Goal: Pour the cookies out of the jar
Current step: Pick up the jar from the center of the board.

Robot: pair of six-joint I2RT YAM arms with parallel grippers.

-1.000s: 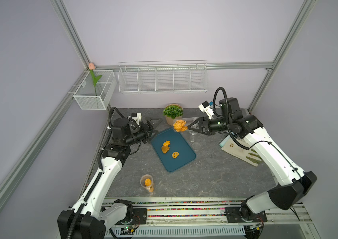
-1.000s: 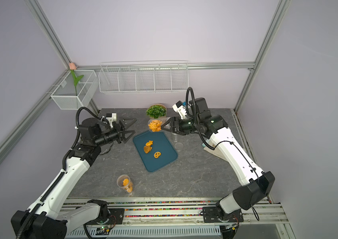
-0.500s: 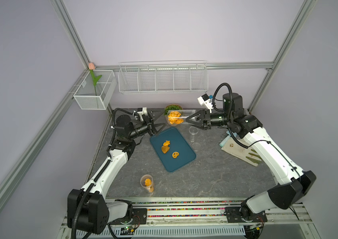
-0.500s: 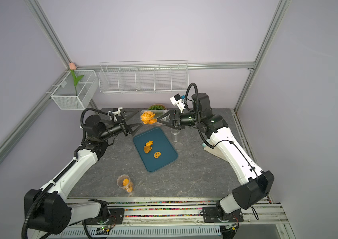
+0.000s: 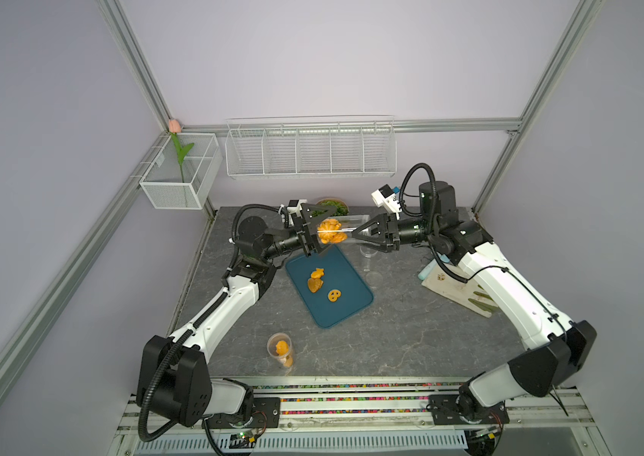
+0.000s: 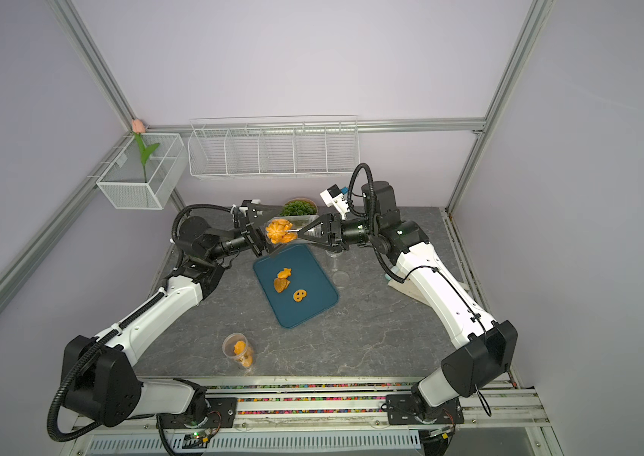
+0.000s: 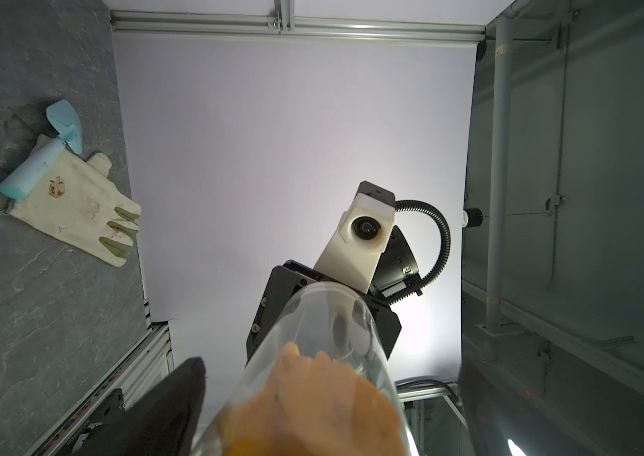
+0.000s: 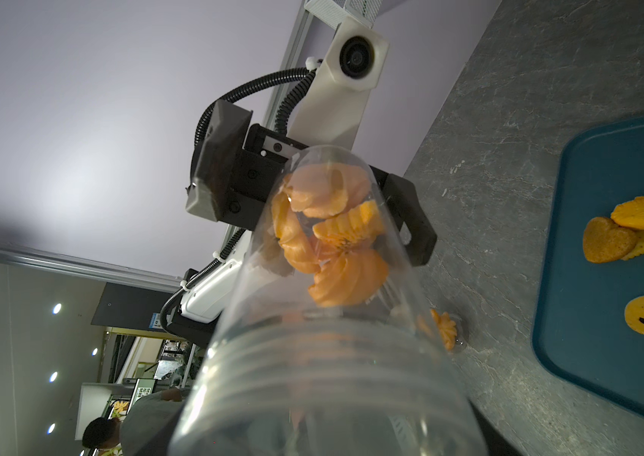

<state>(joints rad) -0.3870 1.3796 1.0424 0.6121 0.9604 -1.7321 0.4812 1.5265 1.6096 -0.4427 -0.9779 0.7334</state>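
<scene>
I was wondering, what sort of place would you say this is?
Most likely a robotics lab test cell: lilac panels in an aluminium frame enclose a small grey table, and a left arm and right arm are mounted on a rail at its front edge.

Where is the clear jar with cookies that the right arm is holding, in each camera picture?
In a top view: the jar lies level just right of centre, by the teal tray.
In a top view: jar just left of centre, same spot.
Left wrist: jar bottom centre, closed end nearest.
Right wrist: jar lower middle, threaded mouth nearest.
Shared landmark: the orange cookies inside it.
</scene>
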